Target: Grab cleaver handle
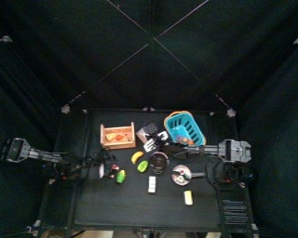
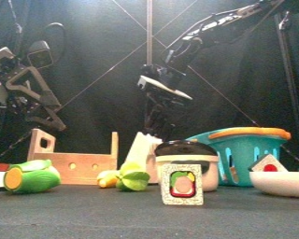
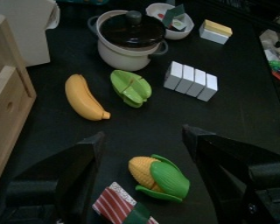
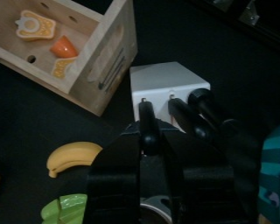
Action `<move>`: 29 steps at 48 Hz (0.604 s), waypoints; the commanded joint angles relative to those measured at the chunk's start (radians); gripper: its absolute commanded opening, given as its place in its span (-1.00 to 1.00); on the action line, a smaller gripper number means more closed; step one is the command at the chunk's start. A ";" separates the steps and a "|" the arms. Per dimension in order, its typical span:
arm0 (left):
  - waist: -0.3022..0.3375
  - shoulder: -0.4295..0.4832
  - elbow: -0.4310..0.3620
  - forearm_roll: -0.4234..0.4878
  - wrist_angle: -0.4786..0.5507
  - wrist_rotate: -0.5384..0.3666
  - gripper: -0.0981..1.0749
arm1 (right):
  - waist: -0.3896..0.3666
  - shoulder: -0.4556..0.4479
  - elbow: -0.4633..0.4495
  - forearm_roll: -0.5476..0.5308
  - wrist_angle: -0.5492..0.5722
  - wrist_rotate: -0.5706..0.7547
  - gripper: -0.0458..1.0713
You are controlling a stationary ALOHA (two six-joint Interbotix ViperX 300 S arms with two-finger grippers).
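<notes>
Black right fingers point(image 4: 113, 175) at dark cleaver handle point(image 4: 178, 112), grip unclear, left fingers point(image 3: 60, 171) spread wide

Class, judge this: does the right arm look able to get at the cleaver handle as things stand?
Probably yes: the right gripper hangs directly over the cleaver handle beside the wooden crate, with nothing between them.

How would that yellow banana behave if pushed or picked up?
Likely light and stiff: the banana looks like a moulded toy. Its smooth skin may slip. Lying flat on its curve, it would probably pivot, not roll.
</notes>
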 commanded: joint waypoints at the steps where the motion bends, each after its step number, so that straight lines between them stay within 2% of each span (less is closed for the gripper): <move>1: 0.002 0.000 -0.009 0.000 -0.003 0.000 0.90 | 0.008 -0.025 -0.025 -0.012 0.018 0.000 -0.27; 29: 0.002 0.000 -0.006 0.000 -0.003 -0.002 0.90 | 0.015 -0.029 -0.058 -0.005 0.041 0.000 -0.28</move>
